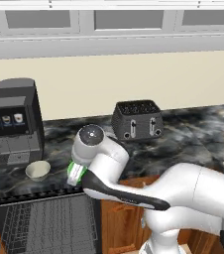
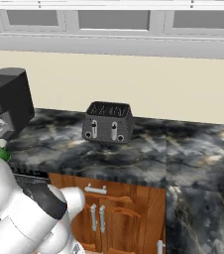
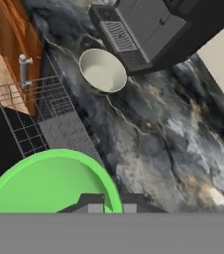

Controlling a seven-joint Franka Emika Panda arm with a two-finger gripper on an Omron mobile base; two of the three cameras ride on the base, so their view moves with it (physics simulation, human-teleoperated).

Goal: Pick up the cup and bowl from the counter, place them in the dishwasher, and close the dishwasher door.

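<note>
Gripper (image 3: 104,206) is closed on the green cup (image 3: 52,181), its two dark tips meeting over the near rim at the bottom of the hand view. In the left base view the cup (image 1: 75,173) shows as a green and white sliver tucked under the wrist, held just above the front edge of the table (image 1: 193,134) and beside the open dishwasher (image 1: 44,223).

Working left to right across the left base view: a coffee machine (image 1: 14,121) stands at the far left of the table. The cream bowl (image 1: 37,170) sits in front of it, upright, near the table's front edge and close to the held cup but apart from it. Below them the dishwasher's wire rack (image 1: 29,225) lies exposed. A black toaster (image 1: 137,120) stands behind the arm, well apart from the task items. Wooden cabinets (image 1: 116,223) run under the table to the right.

Assessment: the first item is in hand and the transfer step is under way; the cup has been lifted but is not yet in the rack. The bowl remains on the table, and the door cannot be made out clearly in these views.

Next move, as judged: carry the cup out over the rack, lower it until it is supported by the wires, then release. Care is needed not to clip the table edge or knock the bowl on the way.
</note>
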